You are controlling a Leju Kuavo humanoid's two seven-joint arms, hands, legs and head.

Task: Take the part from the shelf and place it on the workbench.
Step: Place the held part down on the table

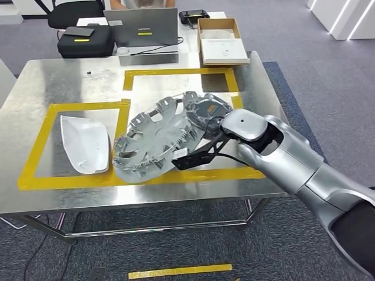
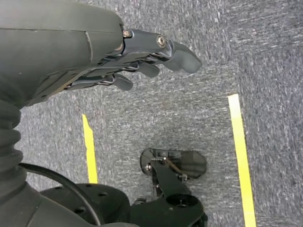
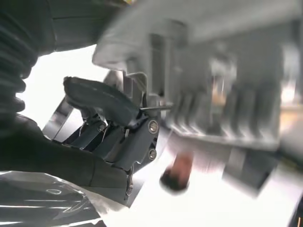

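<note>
A white part (image 1: pixel 85 143) lies in the left taped frame on the table (image 1: pixel 40 82). Beside it, the grey ribbed part (image 1: pixel 154 137) rests across the yellow tape, apparently being set down. The right hand (image 1: pixel 208 143) grasps its edge; the left hand (image 2: pixel 143 61) hangs empty, fingers extended, over carpet.

Silver arm (image 1: pixel 305 167), dark-fingered hand (image 3: pixel 107 127)

Readable text: none made out | open grey laptop (image 1: pixel 141 26): small lettering on the lid, too small to be read | black soft case (image 1: pixel 84 40): yellow label strip, no characters legible | open cardboard box (image 1: pixel 221 40): print illegible
</note>
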